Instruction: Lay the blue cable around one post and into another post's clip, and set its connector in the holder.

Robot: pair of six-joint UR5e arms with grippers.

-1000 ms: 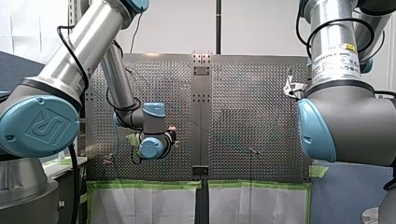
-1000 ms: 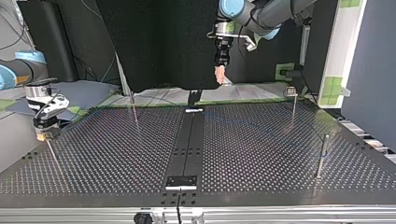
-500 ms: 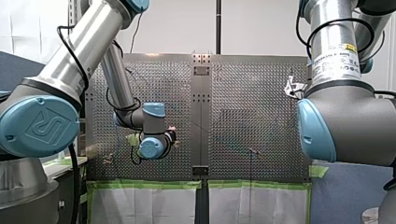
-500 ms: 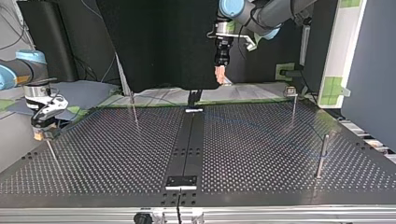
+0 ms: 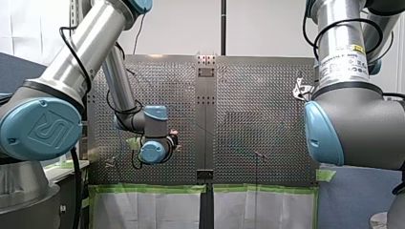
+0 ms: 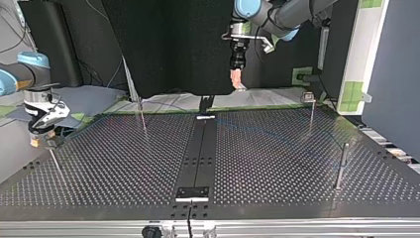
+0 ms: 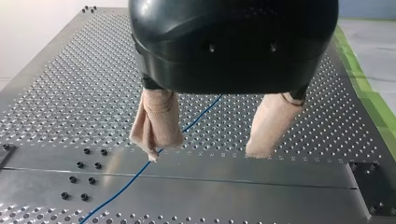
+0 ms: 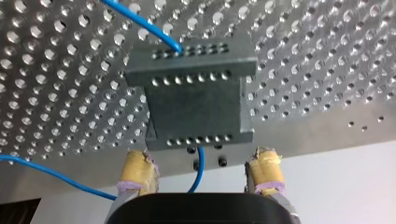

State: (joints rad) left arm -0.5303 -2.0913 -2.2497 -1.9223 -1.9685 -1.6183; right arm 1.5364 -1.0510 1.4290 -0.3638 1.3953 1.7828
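Blue cable looks seated in holder; your right claw and left claw gape empty, so retract without snagging it.

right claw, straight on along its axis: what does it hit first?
Likely the dark holder block on the perforated panel, dead ahead of my right claw. The blue cable runs between its open fingers, so that may brush first; depth unclear.

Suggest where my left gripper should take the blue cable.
Probably the straight stretch of blue cable close to the panel in front of the left gripper, from the front, jaws straddling it. It is thin and runs diagonally past one pad, so shift sideways first to centre it.
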